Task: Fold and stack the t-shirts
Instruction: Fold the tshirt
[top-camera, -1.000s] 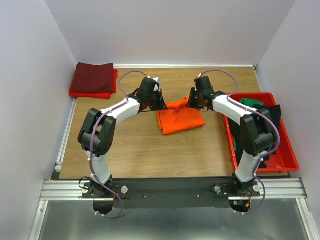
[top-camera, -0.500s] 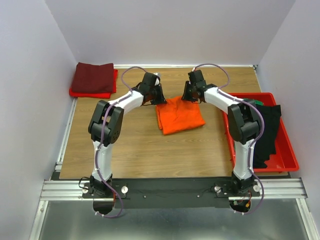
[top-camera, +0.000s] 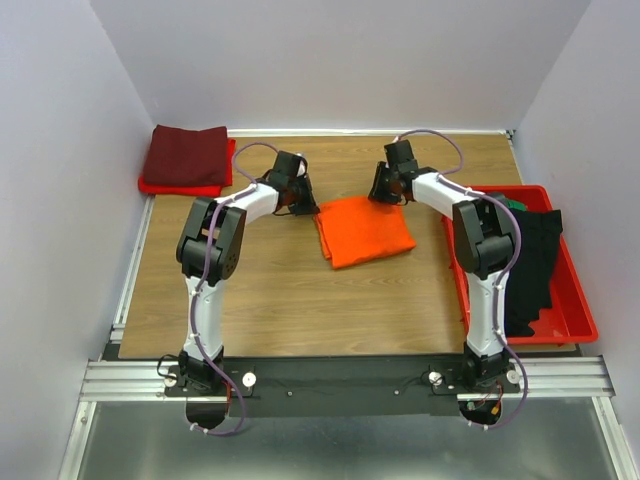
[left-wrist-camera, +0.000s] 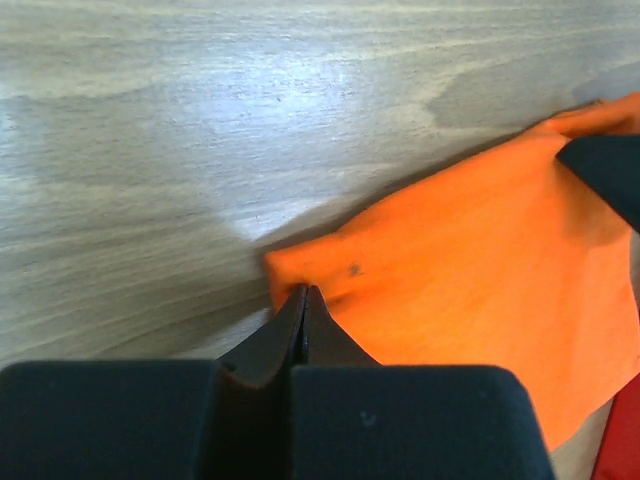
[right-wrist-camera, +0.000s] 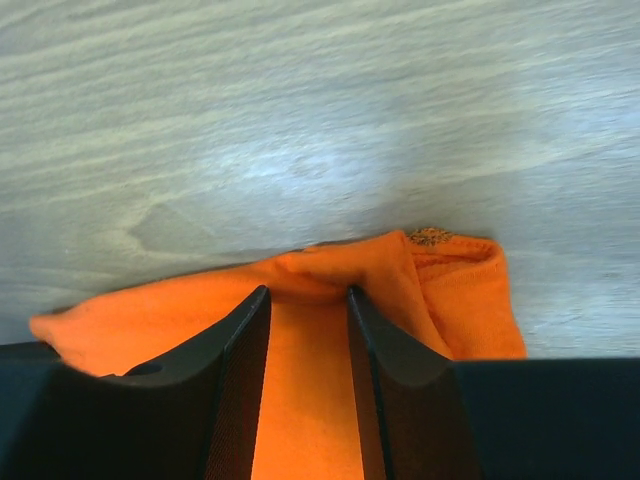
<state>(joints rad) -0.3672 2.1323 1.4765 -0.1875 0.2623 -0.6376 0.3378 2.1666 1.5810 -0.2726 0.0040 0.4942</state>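
Two pincers of mine meet at the far edge of the orange t-shirt (top-camera: 365, 230), which lies folded flat on the wooden table (top-camera: 280, 290) and serves as my landmark. My left gripper (left-wrist-camera: 304, 300) sits at the shirt's far left corner with its fingers pressed tight together. The cloth puckers right at the tips, but I cannot tell whether a fold is actually caught between them. My right gripper (right-wrist-camera: 308, 292) is at the shirt's far right corner. Its fingers stand apart and straddle the hem, with orange cloth showing in the gap and nothing clamped. Well to the left of the orange shirt, and farther back, a folded maroon t-shirt (top-camera: 185, 155) lies on top of a red t-shirt (top-camera: 175, 186). To the right of the orange shirt, just beside it, stands the red tray (top-camera: 575, 325). A black t-shirt (top-camera: 530, 270) is draped inside the tray and over its outer rim, and a bit of green t-shirt (top-camera: 500, 204) shows at the tray's far end.
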